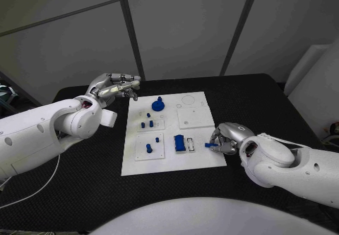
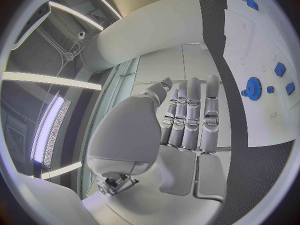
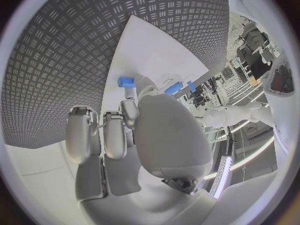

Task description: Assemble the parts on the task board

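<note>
Right hand (image 1: 227, 138) pinching small blue part (image 1: 210, 145) just inside white board's (image 1: 201, 164) right edge, part's long axis pointing toward board's middle. Left hand (image 1: 115, 87) hovering beyond far-left corner, fingers loosely curled, holding nothing, farther from remaining parts.

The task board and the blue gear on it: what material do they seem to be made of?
The task board looks like matte white plastic: flat, with an even dull face, square inset panels and no gloss. It could also be painted. The blue gear looks like moulded or printed plastic: one solid saturated colour, teeth around the rim in the left wrist view, and only a faint sheen.
</note>
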You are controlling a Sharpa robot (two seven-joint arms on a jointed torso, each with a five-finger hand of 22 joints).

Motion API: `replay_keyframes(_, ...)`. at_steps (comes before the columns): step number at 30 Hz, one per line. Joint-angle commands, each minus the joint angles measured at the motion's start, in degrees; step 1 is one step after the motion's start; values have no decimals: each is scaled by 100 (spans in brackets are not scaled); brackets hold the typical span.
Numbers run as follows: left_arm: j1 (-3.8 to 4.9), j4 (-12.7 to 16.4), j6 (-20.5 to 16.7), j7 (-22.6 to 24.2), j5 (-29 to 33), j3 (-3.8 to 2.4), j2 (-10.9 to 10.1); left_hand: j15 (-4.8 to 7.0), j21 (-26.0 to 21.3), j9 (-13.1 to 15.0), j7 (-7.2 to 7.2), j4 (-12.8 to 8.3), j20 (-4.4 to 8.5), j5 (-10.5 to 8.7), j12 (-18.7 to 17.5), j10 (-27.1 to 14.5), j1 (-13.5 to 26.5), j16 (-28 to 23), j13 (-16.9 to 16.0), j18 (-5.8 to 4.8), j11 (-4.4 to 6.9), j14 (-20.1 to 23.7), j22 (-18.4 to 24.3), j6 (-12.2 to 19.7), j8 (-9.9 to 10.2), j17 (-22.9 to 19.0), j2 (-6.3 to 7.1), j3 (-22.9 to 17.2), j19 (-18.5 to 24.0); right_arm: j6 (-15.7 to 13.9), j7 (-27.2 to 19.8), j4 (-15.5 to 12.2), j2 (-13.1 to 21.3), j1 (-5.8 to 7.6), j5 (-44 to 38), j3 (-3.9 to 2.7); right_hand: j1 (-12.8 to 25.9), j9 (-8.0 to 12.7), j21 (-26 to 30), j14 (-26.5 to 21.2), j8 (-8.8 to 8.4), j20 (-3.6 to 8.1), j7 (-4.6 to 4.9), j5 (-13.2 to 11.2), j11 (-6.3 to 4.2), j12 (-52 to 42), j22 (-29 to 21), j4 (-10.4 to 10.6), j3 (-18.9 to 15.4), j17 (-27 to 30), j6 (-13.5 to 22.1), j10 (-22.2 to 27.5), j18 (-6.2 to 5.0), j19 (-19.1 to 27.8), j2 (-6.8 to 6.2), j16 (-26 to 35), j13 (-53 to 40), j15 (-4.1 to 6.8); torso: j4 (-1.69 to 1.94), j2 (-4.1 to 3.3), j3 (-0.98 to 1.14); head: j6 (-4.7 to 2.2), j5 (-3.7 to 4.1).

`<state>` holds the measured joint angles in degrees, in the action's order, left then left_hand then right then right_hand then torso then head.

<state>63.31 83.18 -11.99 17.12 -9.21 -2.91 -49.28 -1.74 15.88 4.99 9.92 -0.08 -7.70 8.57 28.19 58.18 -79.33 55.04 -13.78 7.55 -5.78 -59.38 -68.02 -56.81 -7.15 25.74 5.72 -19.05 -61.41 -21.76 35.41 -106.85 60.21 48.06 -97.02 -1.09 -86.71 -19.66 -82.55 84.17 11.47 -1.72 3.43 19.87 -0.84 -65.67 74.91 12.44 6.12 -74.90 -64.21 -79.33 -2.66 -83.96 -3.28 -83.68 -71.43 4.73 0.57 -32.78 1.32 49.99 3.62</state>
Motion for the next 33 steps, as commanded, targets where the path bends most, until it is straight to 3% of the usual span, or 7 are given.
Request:
replay_keyframes(1,7,12,43,16,12,-4,1,-27,-34,-10,-14,-4,-24,-26,21,-52,18,-35,-5,284,6,19,6,36,-35,-6,-56,24,-20,-213,124,-63,24,0,295,2,191,-186,-47,408,93,49,-29,98,-50,-40,462,-210,480,-622,-6,-117,21,-144,-74,-39,-20,31,-4,-3,0,1,-17)
replay_keyframes(11,8,14,47,15,11,-4,7,-26,-36,-10,-14,-9,-24,-25,27,-57,8,-34,-5,285,7,20,10,40,-36,-7,-58,23,-21,-504,38,-161,-47,8,597,-11,465,-263,-57,413,124,54,-27,116,-45,-62,482,-196,930,-646,17,-144,23,-152,-269,-53,-49,33,-5,-4,2,1,-34)
replay_keyframes(23,8,8,58,7,11,-4,24,-26,-36,-10,-14,-9,-24,-25,27,-57,8,-34,-5,285,7,20,10,40,-36,-7,-58,23,-21,-660,-36,-62,-332,12,876,-24,630,-294,-62,416,136,55,-31,117,-50,-76,492,-161,1074,-659,23,-159,25,-157,-333,-62,-63,33,-5,-10,4,1,-32)
replay_keyframes(33,8,4,90,-15,11,-4,55,-23,-40,-12,-13,-31,-21,-20,44,-70,-35,-36,-6,287,9,25,17,44,-44,-11,-75,6,-26,-633,36,130,-586,16,998,-59,1065,-346,-87,426,177,63,-62,2,-71,-122,530,59,1204,-700,-23,-205,32,-176,-344,-90,-101,47,1,-8,1,1,-52)
